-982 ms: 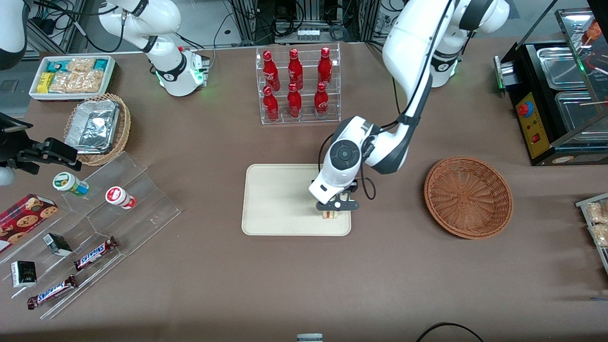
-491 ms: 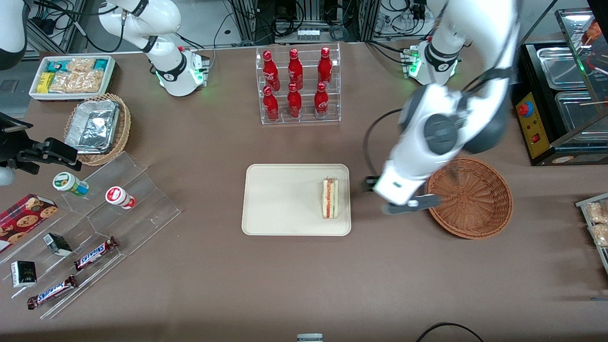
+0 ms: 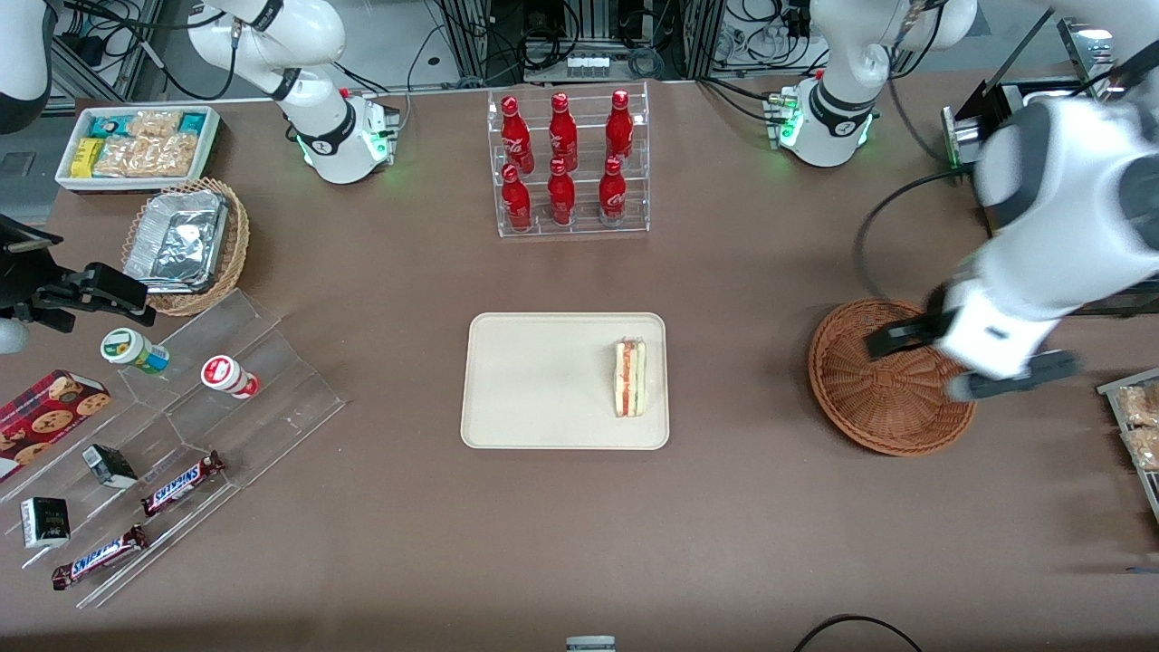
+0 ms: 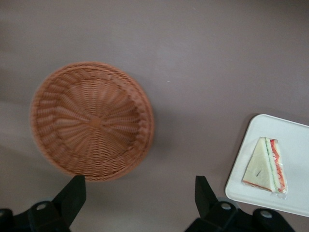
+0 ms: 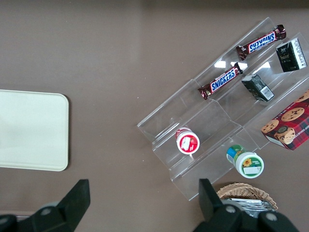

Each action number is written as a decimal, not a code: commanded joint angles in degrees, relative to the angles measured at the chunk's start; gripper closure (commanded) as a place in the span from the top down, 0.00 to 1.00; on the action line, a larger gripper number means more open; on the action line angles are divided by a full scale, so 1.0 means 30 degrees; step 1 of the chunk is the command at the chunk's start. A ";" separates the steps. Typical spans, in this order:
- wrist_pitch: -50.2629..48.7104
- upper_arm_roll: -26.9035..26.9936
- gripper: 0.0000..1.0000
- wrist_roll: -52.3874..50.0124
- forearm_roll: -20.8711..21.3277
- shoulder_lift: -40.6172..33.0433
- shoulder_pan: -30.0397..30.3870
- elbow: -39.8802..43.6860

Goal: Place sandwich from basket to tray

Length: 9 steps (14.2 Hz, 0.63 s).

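Table: we see a brown tabletop [image 3: 724, 507] with the tray near its middle and racks and bins around it.
Tray: the cream tray [image 3: 534, 385] [image 4: 294, 203] lies flat, well apart from the basket.
Sandwich: the sandwich [image 3: 630, 378] [image 4: 265, 165] rests on the tray, close to the rim nearest the working arm's end of the table; in the wrist view we see it lying on its side, filling edge showing red, orange and green.
Basket: the reddish-brown basket [image 3: 869, 403] [image 4: 91, 121] sits toward the working arm's end and we see nothing inside it.
Gripper: the gripper [image 3: 969, 360] [image 4: 140, 195] hangs above the basket's edge, raised off the table; its fingers [image 4: 72, 193] stand wide apart and we see nothing between them.
Bottles: six red bottles [image 3: 561, 163] stand in a clear rack, farther from the front camera than the tray.
Candy shelf: a clear stepped shelf [image 3: 181, 426] with Snickers bars [image 3: 181, 480] lies toward the parked arm's end.
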 commanded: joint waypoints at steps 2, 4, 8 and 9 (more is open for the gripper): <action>-0.1913 -0.1077 1.00 0.0758 0.0285 -0.2621 0.2010 -0.0578; -0.2940 -0.2655 1.00 0.1928 0.0372 -0.3561 0.4088 -0.0549; -0.5103 -0.3543 1.00 0.2608 0.2451 -0.4121 0.4333 0.0441; -0.5779 -0.3572 1.00 0.2608 0.2395 -0.3946 0.4332 0.1172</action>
